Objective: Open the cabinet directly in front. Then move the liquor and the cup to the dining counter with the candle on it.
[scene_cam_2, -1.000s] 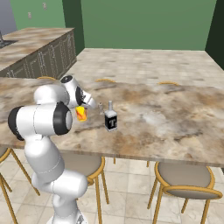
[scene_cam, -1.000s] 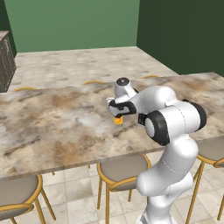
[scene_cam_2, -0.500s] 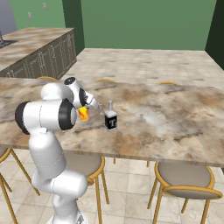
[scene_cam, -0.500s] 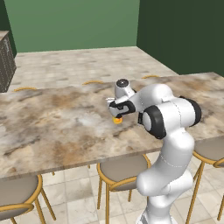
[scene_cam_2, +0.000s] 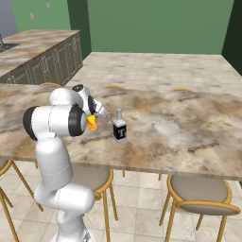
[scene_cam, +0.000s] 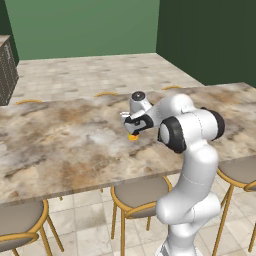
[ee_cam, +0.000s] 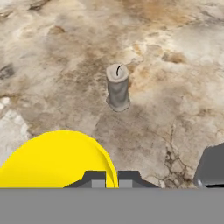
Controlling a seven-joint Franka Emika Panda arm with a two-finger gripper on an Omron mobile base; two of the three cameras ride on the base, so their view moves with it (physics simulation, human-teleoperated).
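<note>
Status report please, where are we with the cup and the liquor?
Gripper shut on cup, over dining counter. Liquor already on it. Candle close ahead.

Base views flank dining counter (scene_cam: 60,145); hand view close.

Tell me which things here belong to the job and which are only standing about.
Job:
- cup, held in the claw above the counter
- liquor, upright on the counter
- candle, upright on the counter
- dining counter

Standing about:
- stools under the counter's edge
- low cabinets at the back
</note>
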